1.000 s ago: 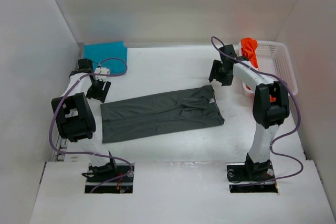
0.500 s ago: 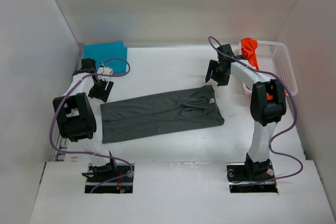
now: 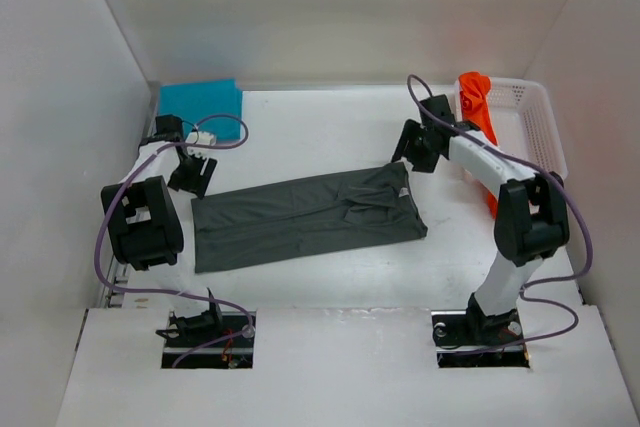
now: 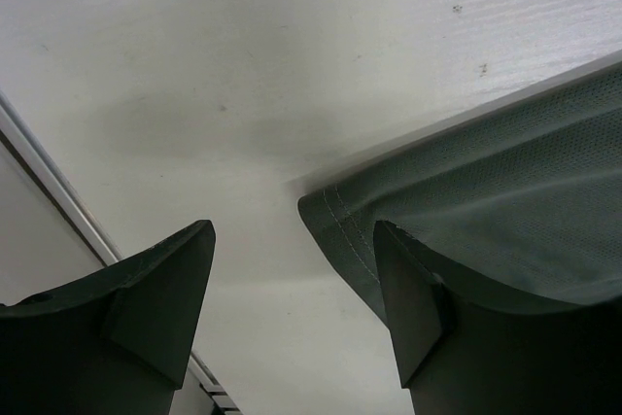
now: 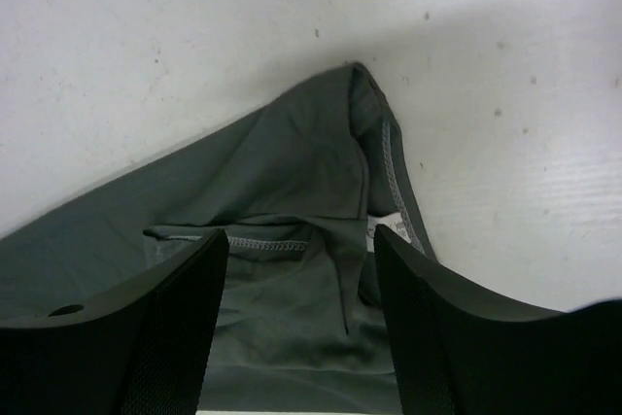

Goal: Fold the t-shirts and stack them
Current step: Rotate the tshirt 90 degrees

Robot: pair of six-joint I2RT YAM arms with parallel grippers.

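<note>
A dark grey t-shirt lies folded into a long strip across the middle of the table. My left gripper hovers open at the strip's far left corner. In the left wrist view that hemmed corner lies by the right finger, with bare table between the jaws of the gripper. My right gripper stands open over the far right, collar end. In the right wrist view the gripper has rumpled grey cloth and a white label below it. A folded teal t-shirt lies at the back left. An orange t-shirt hangs over the basket's rim.
A white mesh basket stands at the back right against the side wall. White walls close in the table on the left, back and right. The table's left edge strip shows close to my left gripper.
The right arm's elbow has swung out to the right, and its gripper has moved slightly toward the shirt's collar corner. The left gripper has barely moved. Both stay open.
</note>
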